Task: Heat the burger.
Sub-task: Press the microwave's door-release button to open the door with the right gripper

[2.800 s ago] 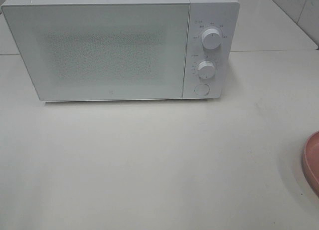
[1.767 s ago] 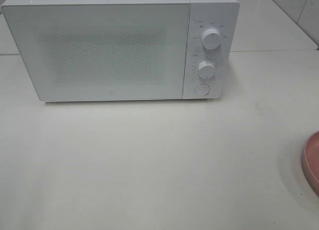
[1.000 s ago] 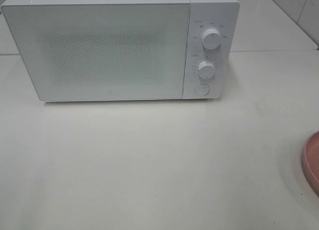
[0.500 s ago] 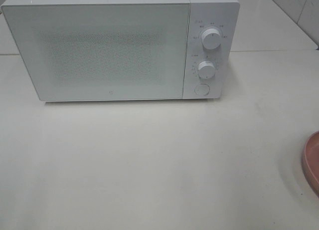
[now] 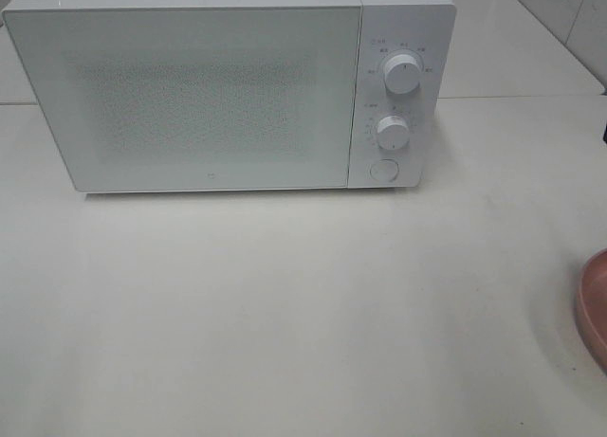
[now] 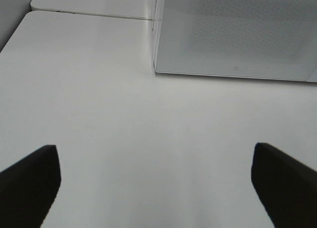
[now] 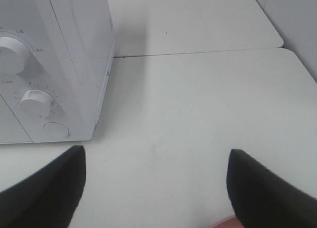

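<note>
While the white microwave (image 5: 190, 96) stands with its door shut across the upper left of the high view, we see our left gripper (image 6: 153, 149) spread wide above the table (image 5: 285, 314), nothing between its dark fingers. Our right gripper (image 7: 156, 150) is likewise parted and empty, well to the right of the microwave. What seems to be a pink plate (image 5: 593, 309) shows only its rim at the lower right edge. The burger is outside every view, so we cannot place it.
</note>
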Controlling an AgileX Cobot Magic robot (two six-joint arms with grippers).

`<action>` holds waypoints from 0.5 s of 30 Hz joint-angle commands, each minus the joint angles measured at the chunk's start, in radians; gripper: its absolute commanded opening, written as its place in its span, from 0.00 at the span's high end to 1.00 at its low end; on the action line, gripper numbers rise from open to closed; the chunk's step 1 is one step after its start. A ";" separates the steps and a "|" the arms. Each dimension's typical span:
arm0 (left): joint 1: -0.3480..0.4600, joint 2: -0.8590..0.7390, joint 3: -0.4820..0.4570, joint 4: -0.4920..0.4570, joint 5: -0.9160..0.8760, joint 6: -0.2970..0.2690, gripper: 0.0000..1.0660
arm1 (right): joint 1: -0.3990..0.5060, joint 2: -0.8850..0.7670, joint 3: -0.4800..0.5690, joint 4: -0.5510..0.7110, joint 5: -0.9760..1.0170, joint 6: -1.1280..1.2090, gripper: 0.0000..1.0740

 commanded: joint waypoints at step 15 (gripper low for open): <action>0.001 -0.020 0.001 0.001 -0.009 0.000 0.06 | -0.005 0.295 0.069 0.029 -0.541 -0.049 0.32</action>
